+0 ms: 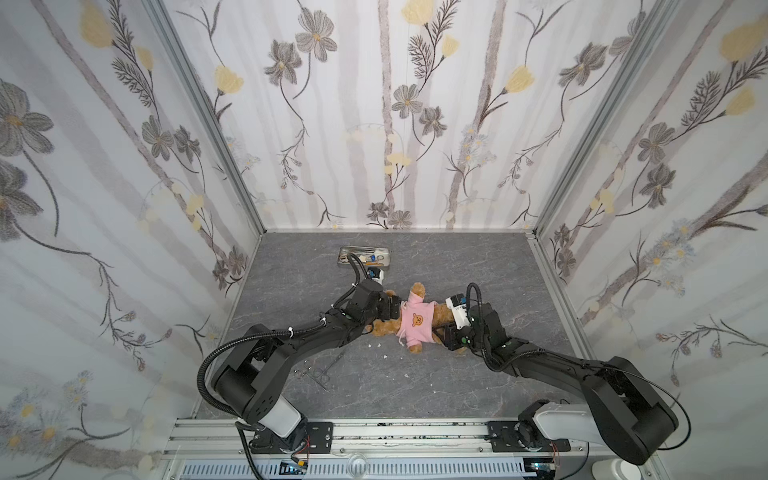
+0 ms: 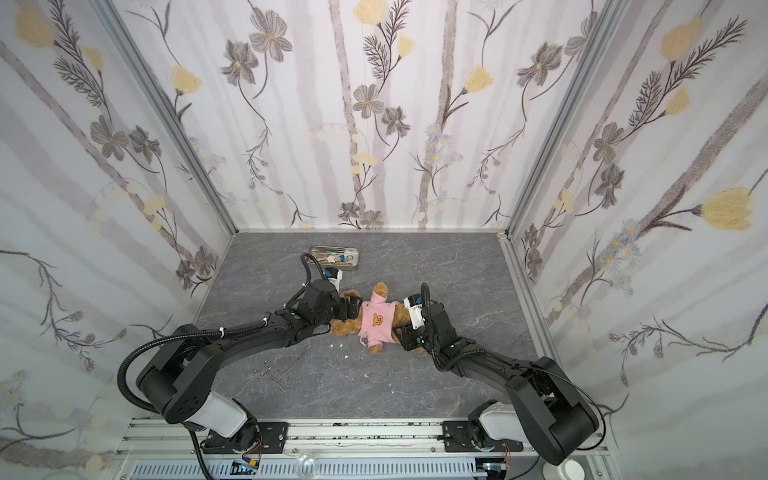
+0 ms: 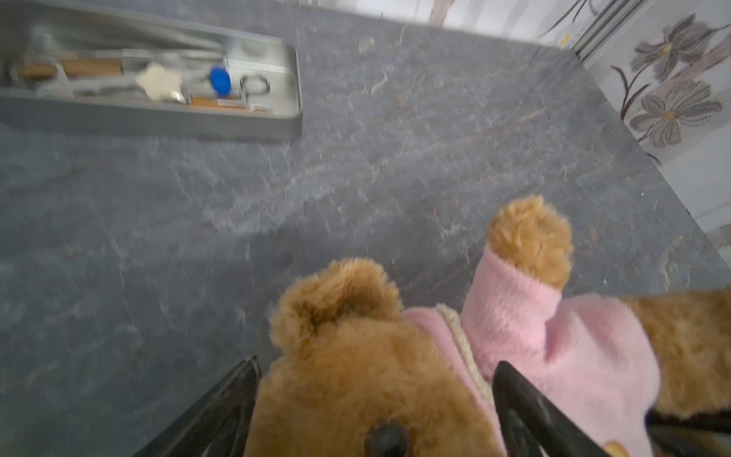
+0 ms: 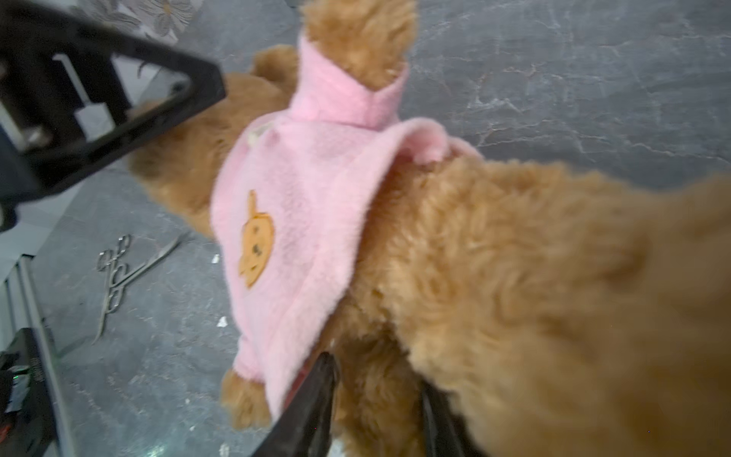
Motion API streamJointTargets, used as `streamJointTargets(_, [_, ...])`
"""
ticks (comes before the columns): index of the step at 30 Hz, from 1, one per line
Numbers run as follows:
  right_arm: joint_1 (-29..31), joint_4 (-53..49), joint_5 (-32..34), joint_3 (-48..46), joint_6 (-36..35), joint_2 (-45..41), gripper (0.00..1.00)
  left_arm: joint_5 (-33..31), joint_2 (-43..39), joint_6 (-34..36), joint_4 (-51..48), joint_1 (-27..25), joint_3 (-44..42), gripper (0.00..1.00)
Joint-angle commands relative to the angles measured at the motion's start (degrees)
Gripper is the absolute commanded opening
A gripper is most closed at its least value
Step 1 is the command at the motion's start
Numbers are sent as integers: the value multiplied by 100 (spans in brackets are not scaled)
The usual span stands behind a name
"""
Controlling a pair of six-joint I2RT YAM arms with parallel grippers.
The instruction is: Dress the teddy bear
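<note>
The teddy bear (image 1: 440,318) lies on its back mid-desk (image 1: 478,270), head toward the left arm and legs toward the right. The pink shirt (image 1: 415,322) covers its chest with a paw out of each sleeve, but the belly is bare and the hem is curled up on the far side.

The left claw (image 3: 375,364) is spread wide with one finger on each side of the head, and I see no squeeze. The right claw (image 4: 375,372) is narrowed at the near hem, with brown fur between its fingers. I cannot tell whether it has cloth, plush or both.

My main worry is a pull toward the legs with fur in the pinch. That would drag the whole bear instead of sliding the shirt down, and with the head only loosely bracketed nothing would anchor it.

A one-sided tug could also twist the shirt, leave the far hem bunched, or draw a paw back into its sleeve.

If the left claw closes low, it could trap the hood edge against the neck and fight the pull.

A sliding bear could also sweep the white scraps (image 1: 379,345) toward the forceps (image 1: 318,372). The metal tray (image 1: 343,249) is well apart from all this
</note>
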Motion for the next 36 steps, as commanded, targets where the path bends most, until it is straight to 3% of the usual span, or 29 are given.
streamJointTargets(1, [140, -38, -114, 120, 239, -440, 40, -521, 81, 842, 82, 60, 437, 95])
streamJointTargets(4, [124, -365, 118, 276, 85, -1025, 44, -921, -154, 970, -41, 63, 416, 95])
streamJointTargets(8, [62, -78, 575, 400, -33, -1350, 59, -681, -1123, 39, -12, -96, -302, 94])
streamJointTargets(13, [-364, -256, 471, 1286, -446, -194, 62, -569, -1734, -1176, 141, -730, -1165, 92])
streamJointTargets(18, [-883, -854, -531, 2047, -582, 966, 54, -100, -1112, -1918, 615, -763, -1382, 84])
streamJointTargets(23, [-910, -670, -880, 1316, -327, 1040, 44, 343, -50, -1919, 899, -604, -821, 79])
streamJointTargets(28, [-756, -59, -1152, 426, 287, 480, 36, 561, 629, -1540, 958, -281, -117, 79])
streamJointTargets(32, [-500, 124, -1163, 145, 553, 242, 39, 649, 927, -1253, 948, 34, 289, 81])
streamJointTargets(36, [-529, 121, -1067, 123, 589, -123, 49, 434, 691, -818, 922, 162, 290, 84])
